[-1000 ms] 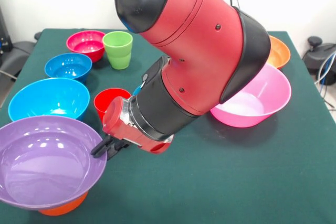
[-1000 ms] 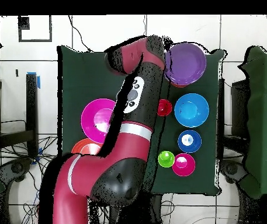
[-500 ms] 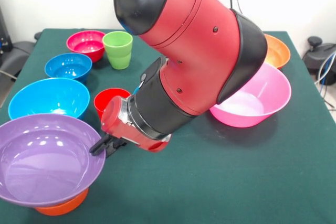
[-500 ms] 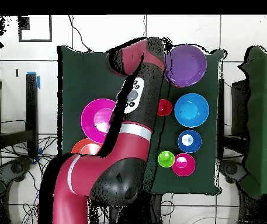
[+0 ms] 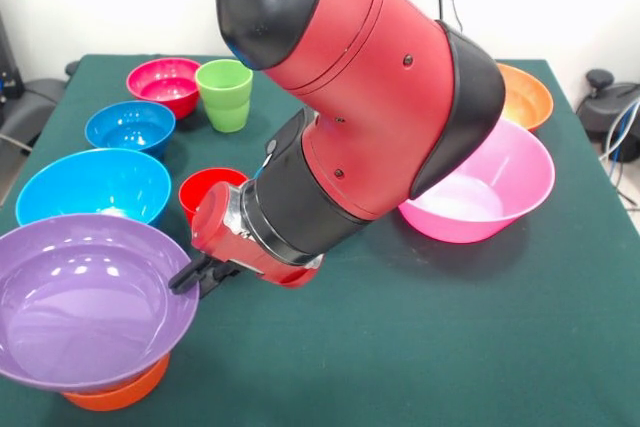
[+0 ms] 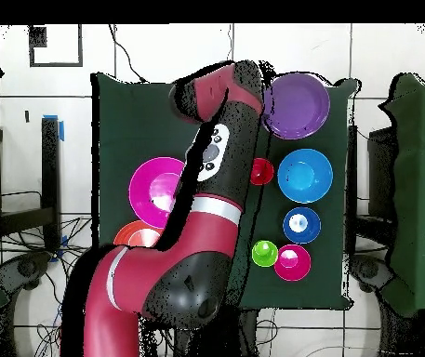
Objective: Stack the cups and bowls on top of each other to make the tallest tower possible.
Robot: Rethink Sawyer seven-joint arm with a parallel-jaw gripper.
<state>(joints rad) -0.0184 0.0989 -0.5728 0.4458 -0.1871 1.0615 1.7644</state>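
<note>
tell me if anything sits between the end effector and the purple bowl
Nothing visible does. The end effector is right at the near rim of the purple bowl, which sits on an orange bowl. The red cup stands behind the end effector, out of that path.

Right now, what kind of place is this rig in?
Probably a robotics lab: a green-covered table laid out with plastic bowls, loose cables on a tiled floor, and more tables to each side.

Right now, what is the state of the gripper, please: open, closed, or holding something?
Gripper: closed on the rim of the large glossy purple plastic bowl, which sits on an orange bowl.
</note>
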